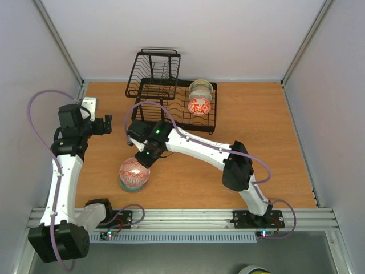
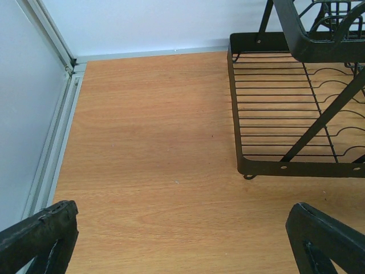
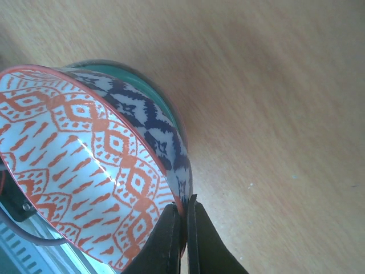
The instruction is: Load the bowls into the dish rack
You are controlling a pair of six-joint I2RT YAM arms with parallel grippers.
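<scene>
Fingers of our left gripper [image 1: 106, 124] hang spread apart above the table [image 1: 262, 142]. Our right gripper [image 1: 144, 155] pinches the rim of the orange-patterned bowl [image 1: 132, 171], lifted above a green bowl [image 1: 126, 187]. Further right, a cream bowl [image 1: 201, 87] and a red-and-white bowl [image 1: 199, 106] stand in the rack [image 1: 154, 85].

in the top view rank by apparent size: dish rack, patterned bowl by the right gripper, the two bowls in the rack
1. dish rack
2. pink-red patterned bowl
3. red-and-white bowl and cream bowl: they look about alike. Both stand on edge and overlap, so I won't rank them.
</scene>
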